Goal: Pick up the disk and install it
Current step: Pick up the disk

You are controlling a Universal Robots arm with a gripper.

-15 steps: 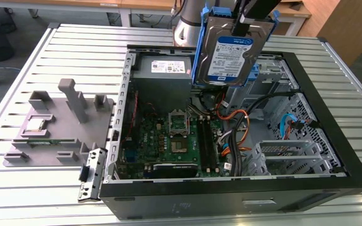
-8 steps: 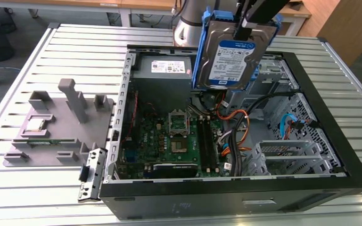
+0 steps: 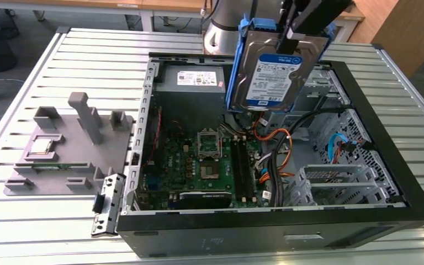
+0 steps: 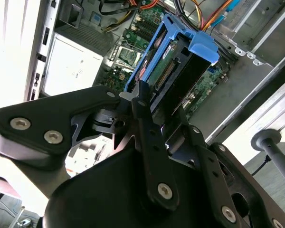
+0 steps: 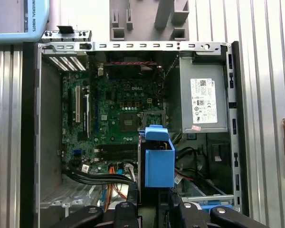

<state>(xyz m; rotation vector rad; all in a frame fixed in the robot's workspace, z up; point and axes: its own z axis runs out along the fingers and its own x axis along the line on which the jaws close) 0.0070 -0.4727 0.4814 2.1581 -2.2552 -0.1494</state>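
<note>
**Disk held over the open case.** The gripper (image 3: 293, 41) has its jaws closed on the upper edge of the disk (image 3: 275, 77). The disk hangs on end, touching nothing else, above the far part of the open computer case (image 3: 407, 182). The power supply (image 3: 190, 80) lies just beside it on the exterior view's left. Beneath it we see the motherboard (image 3: 197, 160) and a loose bundle of orange cables (image 3: 280, 138). We judge two hazards. A slip from so narrow a hold would drop the drive onto the board. The cables could also snag its blue carrier (image 5: 159, 164) or turn it off line with the bay. In the second wrist view we cannot quite tell how much pad contact there is.
</note>
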